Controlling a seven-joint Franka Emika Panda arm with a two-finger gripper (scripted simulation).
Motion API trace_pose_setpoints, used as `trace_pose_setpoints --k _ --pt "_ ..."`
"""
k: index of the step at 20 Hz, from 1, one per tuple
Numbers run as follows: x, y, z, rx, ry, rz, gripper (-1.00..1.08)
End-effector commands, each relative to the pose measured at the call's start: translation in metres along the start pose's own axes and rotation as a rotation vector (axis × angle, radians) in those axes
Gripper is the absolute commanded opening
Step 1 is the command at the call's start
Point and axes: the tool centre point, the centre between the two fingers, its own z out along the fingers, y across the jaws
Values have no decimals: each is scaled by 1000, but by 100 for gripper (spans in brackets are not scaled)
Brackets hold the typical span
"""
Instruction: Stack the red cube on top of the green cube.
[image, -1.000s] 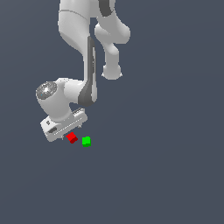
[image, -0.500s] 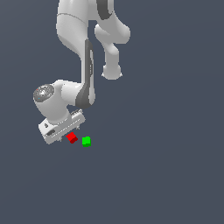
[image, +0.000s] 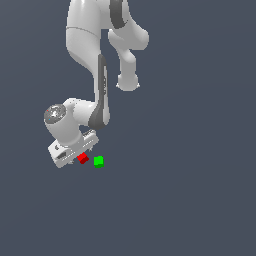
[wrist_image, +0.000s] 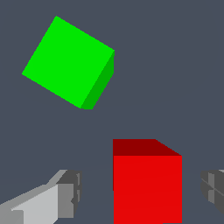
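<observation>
End effector (wrist_image: 140, 192) fingers spread around red cube (wrist_image: 147, 188), seemingly untouched; green cube (wrist_image: 70, 62) nearby.

No readable text, no labels, no brands, no numbers, no signs in either view

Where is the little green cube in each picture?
Exterior view: the green cube sits on the floor, just to the exterior view's right of the red cube, apart from it.
Wrist view: the green cube shows big and turned at an angle, beyond the gripper.
Shared landmark: the red cube, which sits between the gripper's fingers.
</observation>
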Motion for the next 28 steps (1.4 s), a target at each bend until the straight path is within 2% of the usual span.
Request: trace_pose_setpoints --k 1,7,8,21,28 --pt "0 0 12 0 0 -1 100" --pt "1 1 19 0 0 -1 100" --pt "1 1 19 0 0 -1 -100" --pt "1 1 16 0 0 -1 -100" --pt "0 0 -13 0 0 -1 -100"
